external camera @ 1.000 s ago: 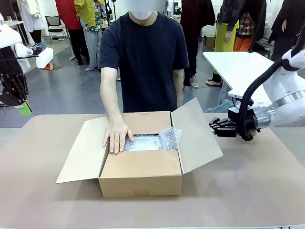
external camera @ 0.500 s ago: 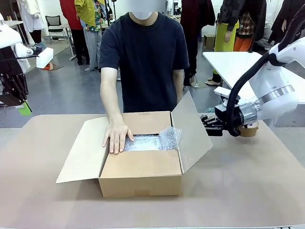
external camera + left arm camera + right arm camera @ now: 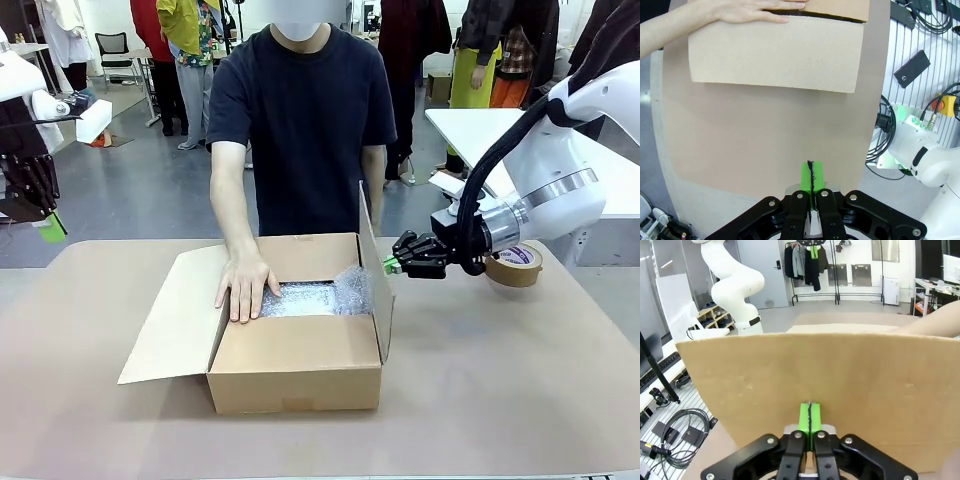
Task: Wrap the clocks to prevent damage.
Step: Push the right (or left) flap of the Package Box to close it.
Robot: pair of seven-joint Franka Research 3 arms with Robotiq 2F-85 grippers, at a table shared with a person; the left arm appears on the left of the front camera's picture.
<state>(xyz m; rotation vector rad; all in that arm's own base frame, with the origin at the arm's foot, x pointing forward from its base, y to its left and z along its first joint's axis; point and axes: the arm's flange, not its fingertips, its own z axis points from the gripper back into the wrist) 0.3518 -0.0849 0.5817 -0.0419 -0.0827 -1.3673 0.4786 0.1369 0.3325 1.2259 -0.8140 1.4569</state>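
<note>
**Right flap upright against shut gripper; wrap sits in the box**

Nearest the camera, the table (image 3: pixel 500 400) lies bare along its whole front edge, with open room to either side of the cardboard box (image 3: pixel 295 375), which stands at mid-table. The box's left flap (image 3: pixel 175 320) lies folded outward, its free edge hanging just above the tabletop. In the left wrist view the left gripper (image 3: pixel 811 172) hangs over bare table near the table's rim, green pads pressed together on nothing, well apart from that flap.

Inside the box lies bubble wrap (image 3: pixel 320 297), bunched toward the right wall. What it covers cannot be made out. The person's hand (image 3: pixel 245 290) rests flat across the left rim, fingers touching the wrap's edge.

The right flap (image 3: pixel 378 290) stands nearly upright. The right gripper (image 3: pixel 390 265), jaws shut and empty, has its tips against the flap's outer face. Behind it a tape roll (image 3: pixel 515 265) sits on the table. The person (image 3: pixel 300 130) stands at the far edge.
</note>
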